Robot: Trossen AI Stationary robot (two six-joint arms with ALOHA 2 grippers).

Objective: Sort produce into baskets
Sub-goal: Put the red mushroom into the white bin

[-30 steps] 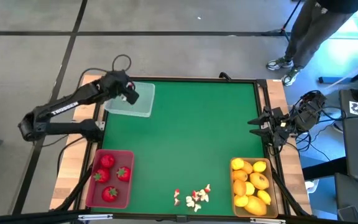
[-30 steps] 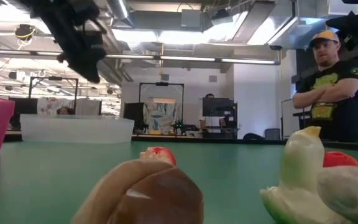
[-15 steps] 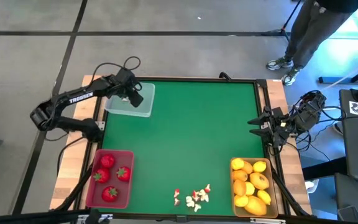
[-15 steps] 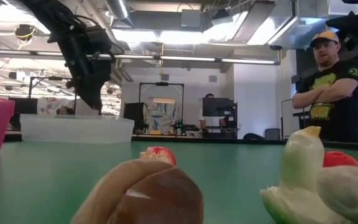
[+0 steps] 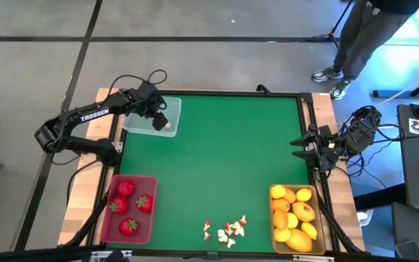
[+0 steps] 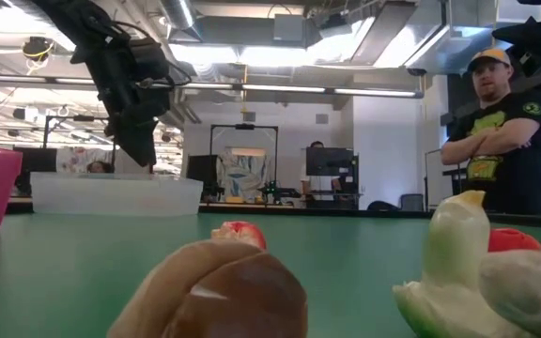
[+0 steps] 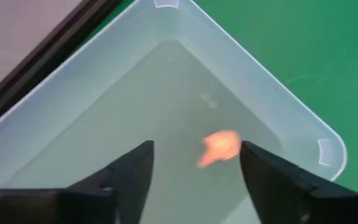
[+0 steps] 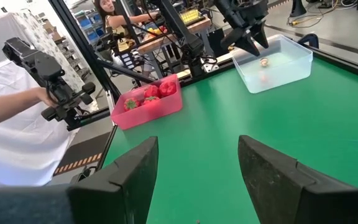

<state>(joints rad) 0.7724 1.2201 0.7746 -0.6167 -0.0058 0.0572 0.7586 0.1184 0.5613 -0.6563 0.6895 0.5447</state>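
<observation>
Red strawberries are found gathered in the pinkish-red basket at the near left corner of the green tabletop, and yellow and orange ovals are found filling the tan-yellow basket at the near right corner. Both of these groups are judged to be sorted. A cluster of small white-and-red bits is seen lying loose on the tabletop near its front edge, between the two baskets; these are judged to be what is left to sort. One small pinkish-orange bit is seen in the clear basket at the far left corner, apart from the fingers. The left pincer is positioned just above that basket, its fingers spread and nothing pinched between them. The right pincer is held at the right edge of the tabletop, well apart from all produce, its fingers spread and nothing held. A person is noted standing beyond the tabletop.
</observation>
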